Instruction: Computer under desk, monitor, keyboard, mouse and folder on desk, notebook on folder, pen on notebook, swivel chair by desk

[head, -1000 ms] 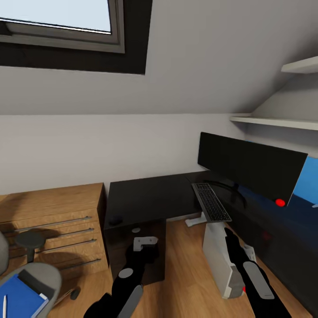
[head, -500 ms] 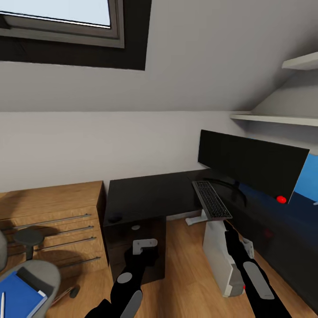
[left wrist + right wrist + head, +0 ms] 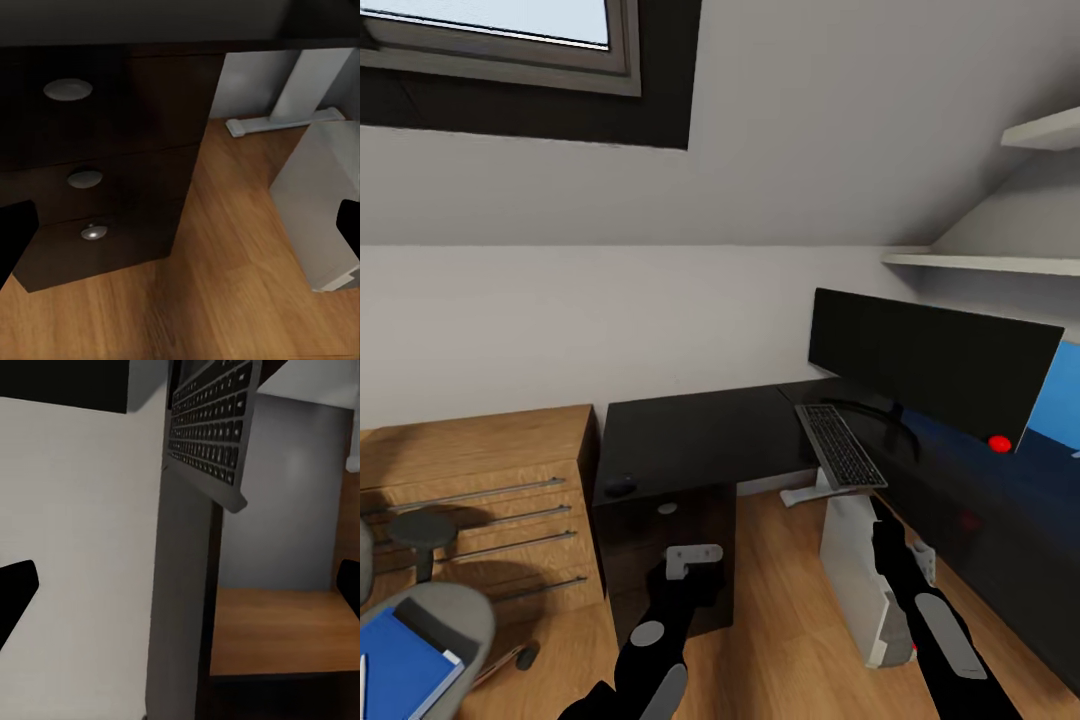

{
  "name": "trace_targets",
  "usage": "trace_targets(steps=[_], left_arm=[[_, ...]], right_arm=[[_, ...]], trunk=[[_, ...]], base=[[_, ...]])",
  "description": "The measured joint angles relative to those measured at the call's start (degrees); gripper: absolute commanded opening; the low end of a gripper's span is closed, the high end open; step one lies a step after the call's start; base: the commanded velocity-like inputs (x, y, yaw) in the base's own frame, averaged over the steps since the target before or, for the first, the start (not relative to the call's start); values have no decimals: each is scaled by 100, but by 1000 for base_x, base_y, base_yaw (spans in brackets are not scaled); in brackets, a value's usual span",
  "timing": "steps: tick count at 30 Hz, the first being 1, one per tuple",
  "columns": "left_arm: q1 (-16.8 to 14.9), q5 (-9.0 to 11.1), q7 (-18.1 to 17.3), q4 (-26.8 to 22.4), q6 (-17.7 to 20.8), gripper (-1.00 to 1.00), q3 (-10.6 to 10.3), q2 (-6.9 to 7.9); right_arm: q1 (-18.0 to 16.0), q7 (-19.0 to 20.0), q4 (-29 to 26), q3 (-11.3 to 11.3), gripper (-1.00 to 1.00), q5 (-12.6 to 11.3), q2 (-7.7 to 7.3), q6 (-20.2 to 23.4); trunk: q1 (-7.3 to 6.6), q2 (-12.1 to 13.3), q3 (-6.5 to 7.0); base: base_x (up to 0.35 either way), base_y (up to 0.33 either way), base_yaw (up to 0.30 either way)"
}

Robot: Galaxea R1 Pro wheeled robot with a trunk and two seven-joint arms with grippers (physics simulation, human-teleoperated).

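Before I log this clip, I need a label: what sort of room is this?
Most likely a home office corner in an attic room: a skylight set in a sloped ceiling, a black desk with a monitor and keyboard, and a computer on the wood floor.

Attic bedroom fitted as a home workspace. Evidence: sloped grey ceiling with dark-framed skylight (image 3: 500, 60); light wood plank floor (image 3: 780, 620); white wall shelves (image 3: 980, 262); glossy black L-shaped table (image 3: 700, 440) with drawer unit (image 3: 670, 560) bearing round silver knobs; wide black monitor (image 3: 930, 365) and keyboard (image 3: 840, 447) on the table; white-grey computer (image 3: 855, 580) tower on the floor; low wooden drawer cabinet (image 3: 475, 500); grey padded swivel chair (image 3: 445, 615).
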Motion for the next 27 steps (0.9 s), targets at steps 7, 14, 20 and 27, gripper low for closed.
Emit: trace_targets(steps=[7,14,20,27], left_arm=[[0,4,1,0,0,100,-43,1],[0,5,1,0,0,100,-49,0],[0,5,1,7,0,100,-62,0],[0,5,0,65,0,100,-141,0]], right_arm=[[1,-25,34,-145,100,-206,-10,-1],[0,-38,96,-246,100,-321,-8,-4],[1,-42,105,-264,100,-337,-12,-8],[0,-53,106,-318,100,-338,-15,-11]], trunk=[[154,-281,-126],[198,-363,-162],[198,-363,-162],[198,-363,-162]], base=[[0,0,0],[0,0,0],[0,0,0],[0,0,0]])
